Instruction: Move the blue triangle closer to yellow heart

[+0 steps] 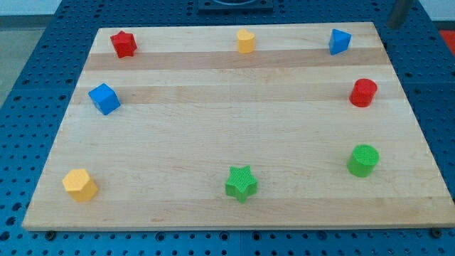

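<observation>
Blue perforated metal (28,78) surrounds a pale wooden board (234,128) that fills most of the view and bears eight small blocks spread along its edges; no tray, bowl or other container shows.

Along the view's bottom sit a yellow block (79,185), roughly hexagonal, at the left corner, a green star (241,183) near the middle, and a green cylinder (363,160) toward the right. On the left edge, higher up, lies a blue cube (104,98). On the right edge a red cylinder (363,92) stands above the green one.

Across the view's top, a red star (123,44) sits at the left, the yellow heart (245,41) near the middle, and the blue triangle (339,41) toward the right corner. Triangle and heart are well apart, with bare wood between them.

A dark rod (398,12) enters at the view's top right corner, off the board; my tip (393,25) is up and to the right of the blue triangle, near it but not touching. No jaws exist on this arm, so none are open or closed.
</observation>
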`<action>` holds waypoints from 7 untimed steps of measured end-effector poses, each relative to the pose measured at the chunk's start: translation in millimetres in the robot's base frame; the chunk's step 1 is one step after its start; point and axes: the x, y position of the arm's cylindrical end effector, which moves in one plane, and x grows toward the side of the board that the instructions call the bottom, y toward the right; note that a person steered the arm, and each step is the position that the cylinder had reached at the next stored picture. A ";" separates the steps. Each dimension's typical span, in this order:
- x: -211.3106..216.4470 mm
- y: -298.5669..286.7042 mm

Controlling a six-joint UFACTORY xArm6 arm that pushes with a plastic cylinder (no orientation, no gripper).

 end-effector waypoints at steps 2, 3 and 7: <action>0.0 -10.7; 0.1 -53.8; 86.1 -130.7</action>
